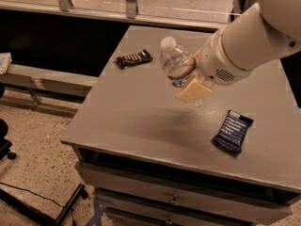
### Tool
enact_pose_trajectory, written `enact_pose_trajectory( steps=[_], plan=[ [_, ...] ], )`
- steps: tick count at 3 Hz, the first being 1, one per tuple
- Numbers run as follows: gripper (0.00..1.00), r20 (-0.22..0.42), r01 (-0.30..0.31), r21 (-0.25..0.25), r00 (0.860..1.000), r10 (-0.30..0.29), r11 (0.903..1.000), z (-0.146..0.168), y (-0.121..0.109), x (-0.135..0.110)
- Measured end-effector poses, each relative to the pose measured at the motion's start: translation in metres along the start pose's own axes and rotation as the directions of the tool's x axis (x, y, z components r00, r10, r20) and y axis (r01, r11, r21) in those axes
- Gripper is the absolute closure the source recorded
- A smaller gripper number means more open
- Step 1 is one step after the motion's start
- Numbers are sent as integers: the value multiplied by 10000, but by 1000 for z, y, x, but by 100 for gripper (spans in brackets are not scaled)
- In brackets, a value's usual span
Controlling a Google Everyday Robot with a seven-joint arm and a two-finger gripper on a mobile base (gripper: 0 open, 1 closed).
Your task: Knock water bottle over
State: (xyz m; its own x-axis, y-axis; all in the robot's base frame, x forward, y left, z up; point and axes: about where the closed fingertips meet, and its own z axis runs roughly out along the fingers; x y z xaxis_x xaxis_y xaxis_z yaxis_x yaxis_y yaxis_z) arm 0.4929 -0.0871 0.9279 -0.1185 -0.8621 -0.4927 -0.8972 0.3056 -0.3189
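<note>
The water bottle (pixel 176 65) is clear ribbed plastic with a white cap and a label band. It is held above the middle of the grey table (pixel 141 121), tilted, with its cap leaning to the upper left. My gripper (pixel 193 90), cream-coloured at the end of the large white arm (pixel 244 36), is against the bottle's lower right side and hides its base.
A dark snack-bar wrapper (pixel 134 58) lies at the table's back left. A blue wrapper (pixel 232 131) lies at the front right. The table has drawers below and drops off to the floor on the left; a low bench (pixel 42 76) stands to the left.
</note>
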Motion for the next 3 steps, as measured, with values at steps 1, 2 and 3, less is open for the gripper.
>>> enact_pose_trajectory(
  steps=[1, 2, 3],
  plan=[
    [100, -850, 345, 373, 9959, -312, 9987, 0, 0, 3],
    [100, -1631, 721, 598, 9847, -615, 9956, 2, 1, 4],
    [100, -2392, 1099, 763, 9669, -888, 9910, 3, 3, 4]
  ],
)
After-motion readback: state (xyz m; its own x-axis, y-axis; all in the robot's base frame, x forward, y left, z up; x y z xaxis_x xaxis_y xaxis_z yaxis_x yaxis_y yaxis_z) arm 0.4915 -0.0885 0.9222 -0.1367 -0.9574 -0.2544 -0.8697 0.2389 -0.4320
